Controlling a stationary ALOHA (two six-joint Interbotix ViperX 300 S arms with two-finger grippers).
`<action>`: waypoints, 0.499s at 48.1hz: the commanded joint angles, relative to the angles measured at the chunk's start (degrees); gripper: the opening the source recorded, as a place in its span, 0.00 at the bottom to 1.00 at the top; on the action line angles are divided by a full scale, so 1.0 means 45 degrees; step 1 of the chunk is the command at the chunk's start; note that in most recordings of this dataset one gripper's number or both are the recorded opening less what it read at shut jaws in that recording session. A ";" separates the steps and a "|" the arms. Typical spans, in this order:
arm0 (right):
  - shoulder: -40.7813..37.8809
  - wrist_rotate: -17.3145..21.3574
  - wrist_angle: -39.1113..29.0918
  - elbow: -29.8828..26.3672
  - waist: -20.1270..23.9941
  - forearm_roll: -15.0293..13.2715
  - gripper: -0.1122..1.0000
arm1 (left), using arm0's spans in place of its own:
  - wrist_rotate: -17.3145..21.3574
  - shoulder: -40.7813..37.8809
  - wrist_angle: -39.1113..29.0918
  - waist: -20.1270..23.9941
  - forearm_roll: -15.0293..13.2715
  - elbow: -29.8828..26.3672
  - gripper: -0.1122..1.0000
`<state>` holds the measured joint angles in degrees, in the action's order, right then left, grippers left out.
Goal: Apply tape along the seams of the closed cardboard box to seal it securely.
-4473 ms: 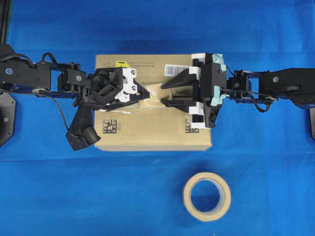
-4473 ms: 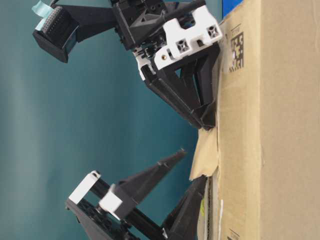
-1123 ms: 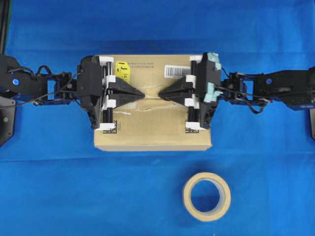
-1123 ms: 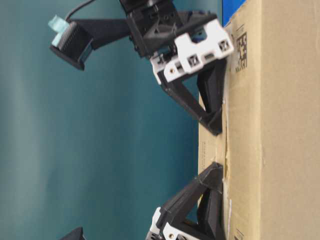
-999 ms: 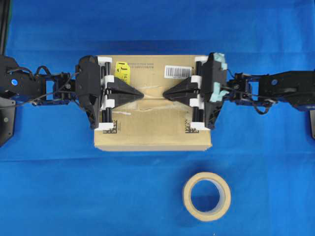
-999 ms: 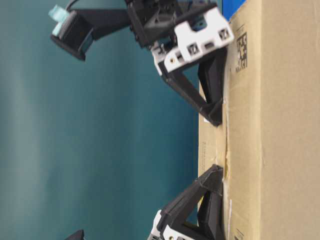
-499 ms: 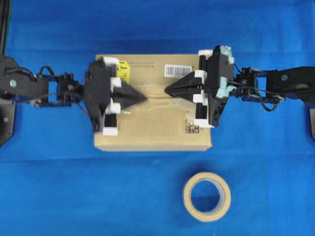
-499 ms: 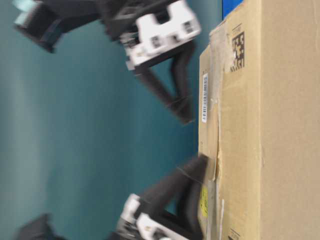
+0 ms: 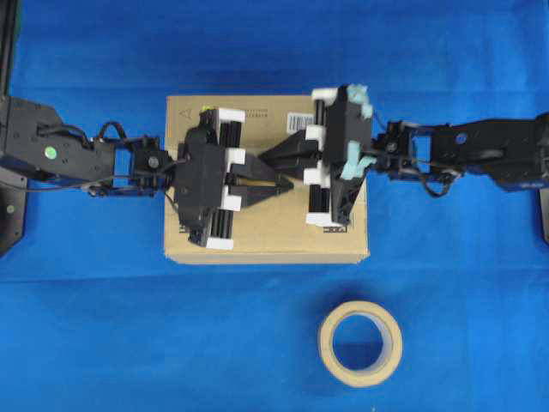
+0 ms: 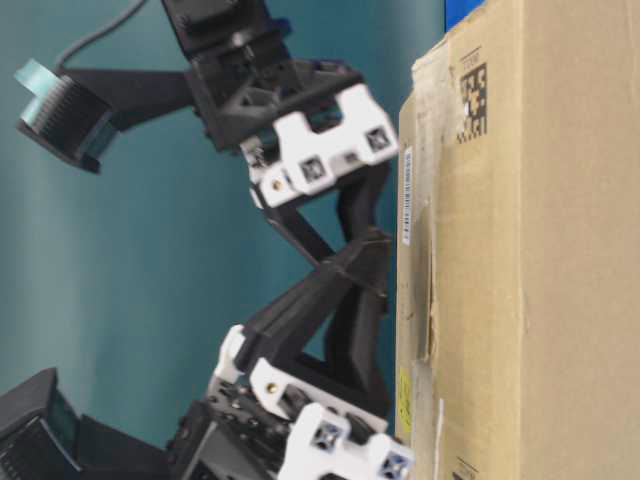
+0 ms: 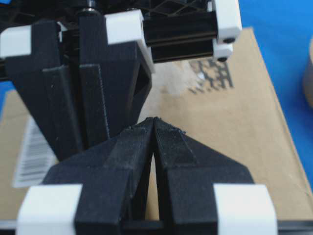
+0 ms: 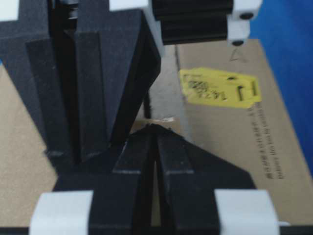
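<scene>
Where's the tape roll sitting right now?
In the overhead view the tape roll lies flat on the blue table cover, lower right of centre, just in front of the cardboard box near its right corner and apart from it.

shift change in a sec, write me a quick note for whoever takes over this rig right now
Left gripper: shut, holding nothing visible, raised off the cardboard box over its middle.
Right gripper: shut, nothing held, also off the box; its fingers cross the left one's, side by side.
Tape piece: lies flat over the middle of the seam, as far as the table-level view shows.
Tape roll: on the blue cloth, in front of the box.
Left: the seam's ends show only old torn strips; check adhesion and cover them.
</scene>
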<state>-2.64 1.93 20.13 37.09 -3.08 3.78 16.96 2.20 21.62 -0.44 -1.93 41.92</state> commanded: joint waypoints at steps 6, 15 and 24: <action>-0.0449 0.0098 0.0039 -0.0469 0.0156 0.0059 0.09 | -0.0625 -0.0254 0.0176 0.0195 -0.0059 0.0098 0.10; -0.0527 0.0195 -0.0020 -0.0117 0.0293 0.0137 0.09 | -0.1387 -0.0566 0.0566 0.0352 -0.0059 0.0762 0.10; -0.0547 0.0234 -0.0039 0.0488 0.0449 0.0566 0.09 | -0.1934 -0.0449 0.1172 0.0469 -0.0137 0.1680 0.10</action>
<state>-5.71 2.90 20.30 38.67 -2.02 5.36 8.44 -0.70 26.19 1.05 -2.11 48.43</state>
